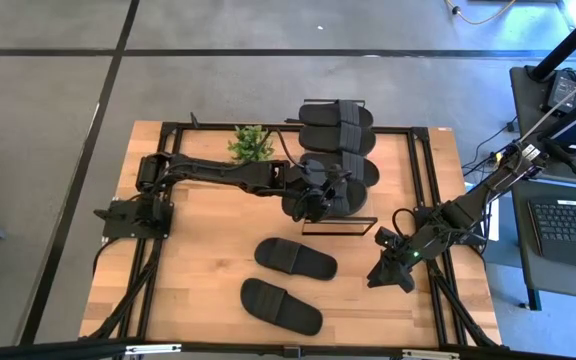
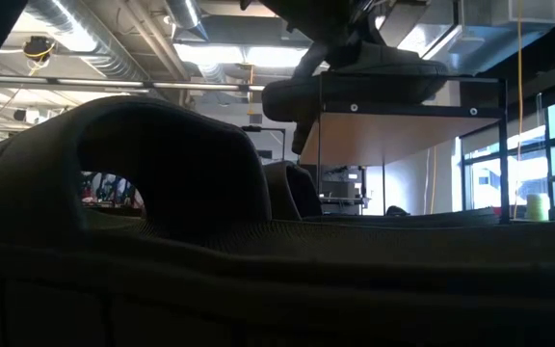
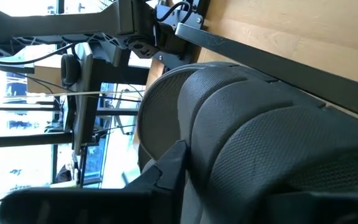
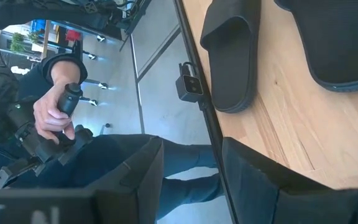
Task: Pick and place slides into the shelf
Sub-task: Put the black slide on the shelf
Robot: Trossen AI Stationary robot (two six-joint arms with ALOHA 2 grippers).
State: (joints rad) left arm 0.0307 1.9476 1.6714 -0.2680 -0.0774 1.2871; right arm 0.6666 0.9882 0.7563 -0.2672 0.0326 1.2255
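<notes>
The left hand (image 1: 318,197) is clamped on a matte black ribbed slide (image 1: 346,195) at the black-framed, wood-topped shelf (image 1: 338,222) mid-bench. The right hand (image 1: 393,272), fingers apart, waits at the right edge.

The shelf (image 1: 340,222) stands near the middle of the table (image 1: 208,240), toward its far edge. Slides (image 1: 336,120) lie stacked along the shelf, and one slide (image 1: 343,195) sits at its near end, where the left gripper (image 1: 313,200) reaches in. Two more slides (image 1: 296,258) and (image 1: 281,306) lie flat in front of the shelf. A plant (image 1: 250,145) stands left of the shelf. The right gripper (image 1: 393,272) hangs over the table's right edge.
</notes>
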